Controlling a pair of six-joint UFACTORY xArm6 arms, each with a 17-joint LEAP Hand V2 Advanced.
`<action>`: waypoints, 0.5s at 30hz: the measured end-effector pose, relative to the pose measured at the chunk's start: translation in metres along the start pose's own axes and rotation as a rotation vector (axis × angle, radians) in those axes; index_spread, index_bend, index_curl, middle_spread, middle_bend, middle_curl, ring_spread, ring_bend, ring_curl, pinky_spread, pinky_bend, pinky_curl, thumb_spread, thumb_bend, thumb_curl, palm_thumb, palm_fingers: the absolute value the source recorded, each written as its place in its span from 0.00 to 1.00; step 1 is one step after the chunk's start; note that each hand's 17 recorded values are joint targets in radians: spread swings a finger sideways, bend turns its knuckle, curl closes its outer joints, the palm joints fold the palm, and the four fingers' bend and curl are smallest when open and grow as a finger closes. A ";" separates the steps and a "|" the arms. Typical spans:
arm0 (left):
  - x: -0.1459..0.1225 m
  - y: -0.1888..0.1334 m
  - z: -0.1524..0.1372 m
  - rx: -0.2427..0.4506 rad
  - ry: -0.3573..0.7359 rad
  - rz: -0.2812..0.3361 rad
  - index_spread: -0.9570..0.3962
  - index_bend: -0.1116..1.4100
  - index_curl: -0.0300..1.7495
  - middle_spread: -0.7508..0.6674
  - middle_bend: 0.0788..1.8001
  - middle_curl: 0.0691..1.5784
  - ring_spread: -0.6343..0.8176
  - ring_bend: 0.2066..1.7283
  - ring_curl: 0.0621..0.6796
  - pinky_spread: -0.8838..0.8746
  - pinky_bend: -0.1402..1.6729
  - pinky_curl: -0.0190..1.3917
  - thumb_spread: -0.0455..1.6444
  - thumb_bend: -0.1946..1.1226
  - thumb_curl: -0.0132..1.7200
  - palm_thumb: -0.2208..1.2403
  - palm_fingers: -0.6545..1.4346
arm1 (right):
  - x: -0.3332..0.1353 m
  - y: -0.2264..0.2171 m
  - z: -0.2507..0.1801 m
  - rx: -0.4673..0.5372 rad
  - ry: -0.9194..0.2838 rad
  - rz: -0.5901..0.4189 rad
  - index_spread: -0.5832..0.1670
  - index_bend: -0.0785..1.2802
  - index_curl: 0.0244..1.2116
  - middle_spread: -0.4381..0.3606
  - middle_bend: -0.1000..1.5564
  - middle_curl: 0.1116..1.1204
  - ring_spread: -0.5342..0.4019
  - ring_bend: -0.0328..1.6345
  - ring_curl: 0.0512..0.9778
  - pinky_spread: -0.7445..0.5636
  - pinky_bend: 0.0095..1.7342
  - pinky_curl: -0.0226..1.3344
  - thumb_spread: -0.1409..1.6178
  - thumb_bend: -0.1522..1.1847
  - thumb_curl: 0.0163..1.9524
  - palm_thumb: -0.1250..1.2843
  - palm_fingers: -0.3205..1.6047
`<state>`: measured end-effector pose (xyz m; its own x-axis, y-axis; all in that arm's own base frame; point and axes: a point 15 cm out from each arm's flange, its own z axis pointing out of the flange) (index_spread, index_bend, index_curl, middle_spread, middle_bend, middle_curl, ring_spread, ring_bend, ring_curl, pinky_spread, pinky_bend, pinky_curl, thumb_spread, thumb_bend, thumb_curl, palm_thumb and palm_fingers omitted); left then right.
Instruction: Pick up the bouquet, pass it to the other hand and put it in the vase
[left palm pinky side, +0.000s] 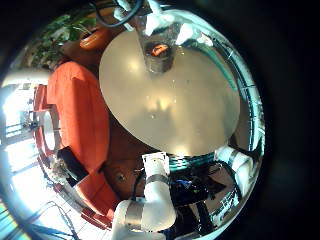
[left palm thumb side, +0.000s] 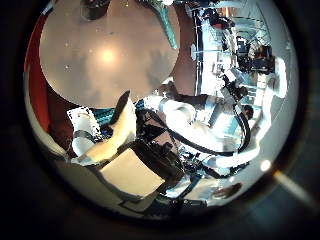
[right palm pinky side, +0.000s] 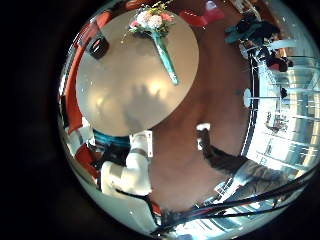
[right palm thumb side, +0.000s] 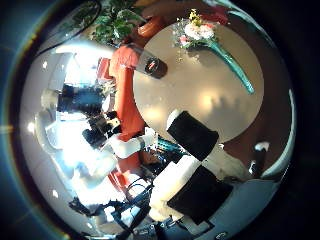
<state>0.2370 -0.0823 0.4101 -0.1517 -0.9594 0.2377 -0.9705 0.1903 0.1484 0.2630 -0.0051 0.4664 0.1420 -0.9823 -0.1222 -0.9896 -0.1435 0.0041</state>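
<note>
We see the bouquet (right palm pinky side: 157, 38) lying flat on the round table (right palm pinky side: 125, 85), apart from the vase (left palm pinky side: 159, 58), ready for picking. Our right hand (right palm thumb side: 195, 165) hangs above, fingers relaxed; the left hand's (left palm thumb side: 120, 140) fingers look loosely spread, holding nothing.

both hands high above, holding nothing; right hand (right palm thumb side: 195, 165) fingers relaxed

All four views are palm cameras looking down from well above the round table (left palm pinky side: 175, 95). Both right-hand views share the bouquet (right palm pinky side: 157, 35) lying on it (small, so far off); the left little-finger view faces the vase (left palm pinky side: 159, 57).
</note>
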 end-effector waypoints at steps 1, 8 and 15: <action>0.001 0.001 -0.001 0.003 -0.001 -0.003 0.77 0.19 0.23 0.76 0.07 0.18 0.79 0.16 0.21 0.78 0.18 0.22 0.67 0.13 0.21 0.48 0.42 | 0.000 0.002 0.001 -0.009 -0.001 0.001 0.35 0.19 0.22 0.50 0.26 0.26 0.52 0.36 0.23 0.76 0.20 0.22 0.81 0.10 0.15 0.44 0.39; 0.005 0.008 -0.013 -0.001 -0.001 0.001 0.77 0.19 0.22 0.76 0.07 0.19 0.78 0.16 0.21 0.78 0.18 0.22 0.67 0.13 0.21 0.48 0.42 | 0.003 0.014 -0.004 -0.038 0.011 0.011 0.37 0.15 0.19 0.49 0.31 0.28 0.45 0.49 0.27 0.68 0.23 0.21 0.81 0.10 0.15 0.44 0.47; 0.013 0.013 -0.012 -0.018 -0.003 0.036 0.77 0.19 0.22 0.76 0.07 0.19 0.78 0.16 0.21 0.78 0.18 0.22 0.67 0.13 0.21 0.48 0.42 | 0.017 0.022 -0.007 -0.021 0.012 0.077 0.39 0.17 0.19 0.46 0.36 0.32 0.40 0.55 0.32 0.60 0.28 0.22 0.81 0.10 0.15 0.41 0.47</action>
<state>0.2244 -0.0894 0.4263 -0.1873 -0.9524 0.2403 -0.9607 0.2286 0.1573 0.2437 -0.0263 0.4711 0.0663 -0.9919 -0.1087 -0.9969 -0.0703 0.0341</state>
